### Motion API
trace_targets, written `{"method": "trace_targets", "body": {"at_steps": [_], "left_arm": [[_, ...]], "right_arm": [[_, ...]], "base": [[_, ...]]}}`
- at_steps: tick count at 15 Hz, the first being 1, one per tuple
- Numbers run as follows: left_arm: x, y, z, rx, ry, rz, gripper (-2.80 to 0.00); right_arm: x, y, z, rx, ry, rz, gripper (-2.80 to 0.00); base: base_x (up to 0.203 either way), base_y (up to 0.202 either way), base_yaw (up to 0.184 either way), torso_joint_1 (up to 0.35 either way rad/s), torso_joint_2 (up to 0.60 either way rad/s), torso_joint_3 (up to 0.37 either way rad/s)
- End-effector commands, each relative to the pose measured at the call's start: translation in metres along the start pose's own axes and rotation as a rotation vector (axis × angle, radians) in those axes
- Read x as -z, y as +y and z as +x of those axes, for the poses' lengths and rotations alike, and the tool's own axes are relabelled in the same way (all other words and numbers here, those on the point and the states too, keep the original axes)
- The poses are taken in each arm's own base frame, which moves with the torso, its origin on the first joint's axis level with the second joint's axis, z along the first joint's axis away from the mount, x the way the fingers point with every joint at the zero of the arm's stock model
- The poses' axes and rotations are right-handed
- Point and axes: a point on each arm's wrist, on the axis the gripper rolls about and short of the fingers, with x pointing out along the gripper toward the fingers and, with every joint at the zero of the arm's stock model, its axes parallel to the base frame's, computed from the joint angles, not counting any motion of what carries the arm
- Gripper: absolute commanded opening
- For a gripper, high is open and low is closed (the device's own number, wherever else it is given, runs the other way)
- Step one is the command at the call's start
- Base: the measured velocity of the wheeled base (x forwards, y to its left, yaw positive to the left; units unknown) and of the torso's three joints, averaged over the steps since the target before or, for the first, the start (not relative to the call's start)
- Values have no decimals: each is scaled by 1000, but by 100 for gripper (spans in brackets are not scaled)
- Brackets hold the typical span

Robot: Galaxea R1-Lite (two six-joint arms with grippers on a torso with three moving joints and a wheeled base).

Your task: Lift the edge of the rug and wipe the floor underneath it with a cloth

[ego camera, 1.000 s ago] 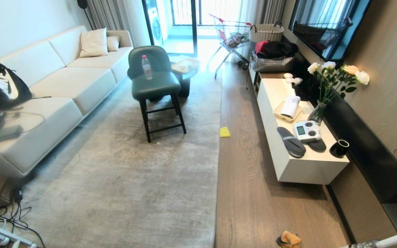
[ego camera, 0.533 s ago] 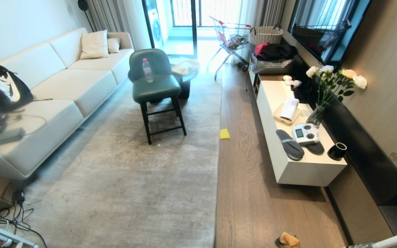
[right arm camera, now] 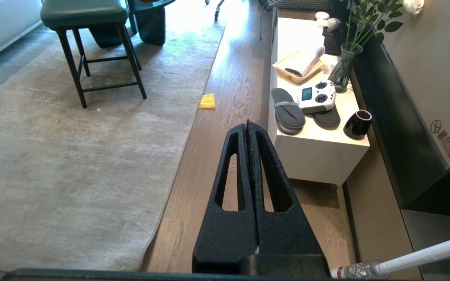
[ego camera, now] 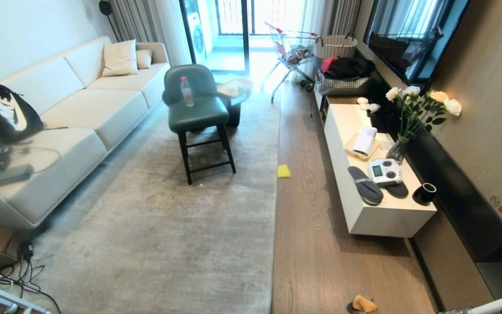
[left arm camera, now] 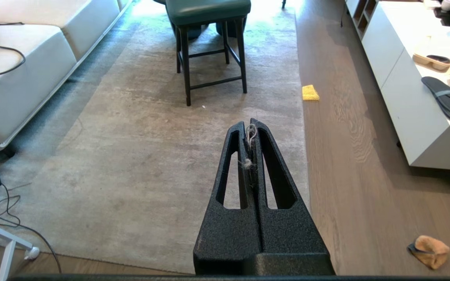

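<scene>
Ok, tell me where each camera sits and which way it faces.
Head view: high up, facing down the room over the rug edge; no arm shows.
Left wrist view: behind the shut left gripper, over rug and floor.
Right wrist view: behind the shut right gripper, over the floor.
Head and left wrist views both show the cloth.

Strong daylight is admitted through the tall glass balcony door (ego camera: 233,35) — glare is thrown across the grey-brown wooden plank floor (ego camera: 312,244). Soft shadow is cast beneath the dark-green upholstered stool (ego camera: 198,115); straight edges are bowed outward — wide-angle distortion.
</scene>
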Motion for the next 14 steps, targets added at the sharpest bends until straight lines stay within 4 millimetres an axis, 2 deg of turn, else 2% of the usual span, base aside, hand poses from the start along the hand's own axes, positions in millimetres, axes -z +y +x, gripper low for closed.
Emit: {"method": "trace_targets", "body": {"at_steps": [1, 4, 14], "left_arm": [[0, 0, 0, 0, -1, -2, -280], [0, 0, 0, -2, -1, -2, -280], [0, 0, 0, -2, -1, -2, -280]], "right_arm": [[0, 0, 0, 1, -1, 0, -280], [0, 0, 0, 0, 0, 1, -280], [0, 0, 0, 1, 0, 0, -280]], "base": [[0, 0, 0, 69, -146, -81], [0, 0, 0, 70, -158, -78], [0, 0, 0, 0, 0, 0]]}}
